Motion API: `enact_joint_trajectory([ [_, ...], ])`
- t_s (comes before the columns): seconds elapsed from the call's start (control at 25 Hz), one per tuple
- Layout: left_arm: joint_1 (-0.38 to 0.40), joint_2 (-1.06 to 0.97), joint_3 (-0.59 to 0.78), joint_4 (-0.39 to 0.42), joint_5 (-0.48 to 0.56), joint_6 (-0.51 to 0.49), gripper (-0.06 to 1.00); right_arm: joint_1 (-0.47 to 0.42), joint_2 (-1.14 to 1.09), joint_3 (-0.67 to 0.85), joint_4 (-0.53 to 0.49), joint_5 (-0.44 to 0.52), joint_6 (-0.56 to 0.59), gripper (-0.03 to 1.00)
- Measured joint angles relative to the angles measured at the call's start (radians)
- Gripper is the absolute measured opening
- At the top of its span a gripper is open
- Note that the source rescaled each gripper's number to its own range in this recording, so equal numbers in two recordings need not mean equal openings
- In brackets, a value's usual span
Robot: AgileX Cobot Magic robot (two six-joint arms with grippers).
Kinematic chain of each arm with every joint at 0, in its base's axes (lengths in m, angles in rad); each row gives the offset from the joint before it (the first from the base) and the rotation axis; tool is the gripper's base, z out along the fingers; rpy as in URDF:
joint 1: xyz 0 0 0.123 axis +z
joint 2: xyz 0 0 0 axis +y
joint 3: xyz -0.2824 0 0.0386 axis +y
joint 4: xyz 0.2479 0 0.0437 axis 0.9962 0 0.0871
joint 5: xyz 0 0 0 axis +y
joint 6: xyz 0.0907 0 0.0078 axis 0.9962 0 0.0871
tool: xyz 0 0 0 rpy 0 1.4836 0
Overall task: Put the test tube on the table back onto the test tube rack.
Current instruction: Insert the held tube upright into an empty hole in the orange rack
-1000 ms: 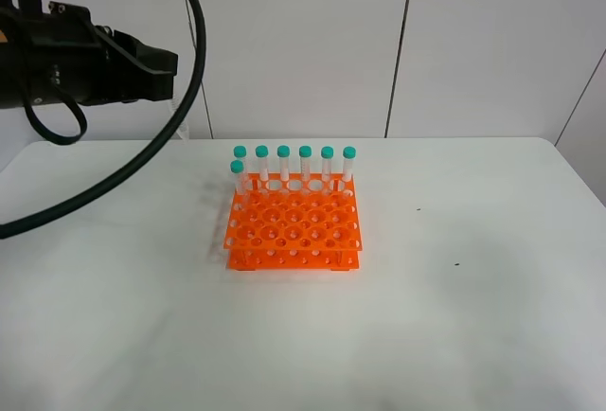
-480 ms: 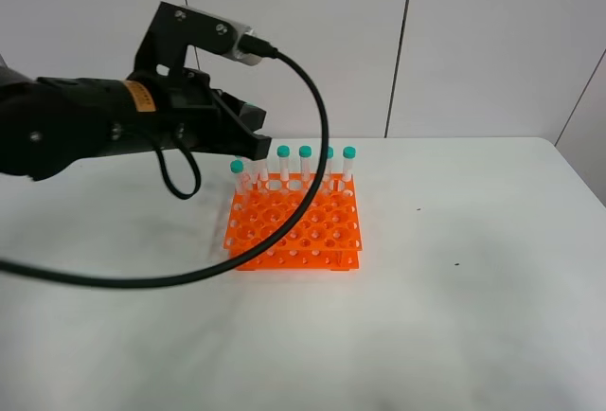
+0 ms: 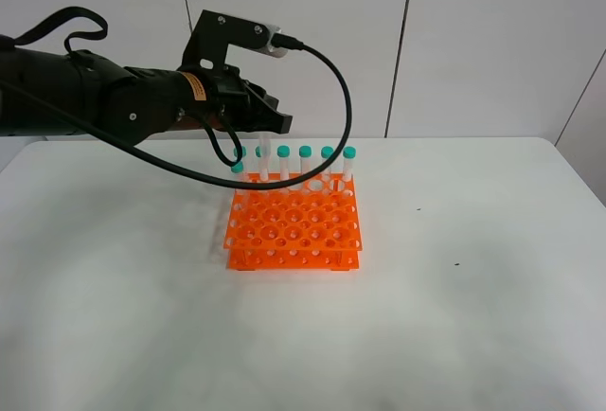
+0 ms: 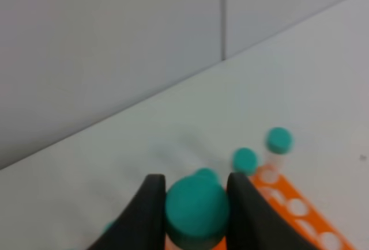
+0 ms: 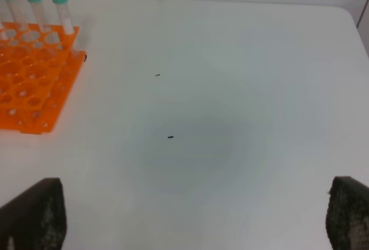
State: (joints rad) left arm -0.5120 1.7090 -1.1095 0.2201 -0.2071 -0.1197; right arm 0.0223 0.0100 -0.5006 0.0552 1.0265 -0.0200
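My left gripper (image 3: 262, 127) hangs over the back left of the orange test tube rack (image 3: 294, 226). It is shut on a test tube (image 3: 264, 144), which hangs upright just above the back row. In the left wrist view the two black fingers (image 4: 151, 212) clamp the tube's teal cap (image 4: 197, 208). Several identical teal-capped tubes (image 3: 305, 160) stand in the rack's back row. My right gripper (image 5: 193, 218) is open and empty over the white table (image 5: 230, 60), to the right of the rack (image 5: 29, 83).
The left arm and its black cable (image 3: 336, 98) reach in from the left above the table (image 3: 454, 316). A grey panelled wall (image 3: 473, 42) stands behind. Small dark specks (image 5: 170, 137) lie on the table right of the rack.
The left arm has swung in from the far left and now holds the tube above the rack's back left. The rack and its tubes have not moved.
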Motion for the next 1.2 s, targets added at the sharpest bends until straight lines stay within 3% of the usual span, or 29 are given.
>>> enact_joint_trajectory([
  [0.48, 0.024, 0.082, 0.048, 0.003, -0.13, -0.002, 0.0, 0.0, 0.0, 0.0, 0.015, 0.0, 0.0, 1.0],
  [0.92, 0.061, 0.132, 0.048, 0.004, -0.152, -0.01, 0.0, 0.0, 0.0, 0.0, 0.015, 0.0, 0.0, 1.0],
  [1.2, 0.061, 0.159, 0.048, 0.004, -0.163, -0.073, 0.0, 0.0, 0.0, 0.0, 0.016, 0.0, 0.0, 1.0],
])
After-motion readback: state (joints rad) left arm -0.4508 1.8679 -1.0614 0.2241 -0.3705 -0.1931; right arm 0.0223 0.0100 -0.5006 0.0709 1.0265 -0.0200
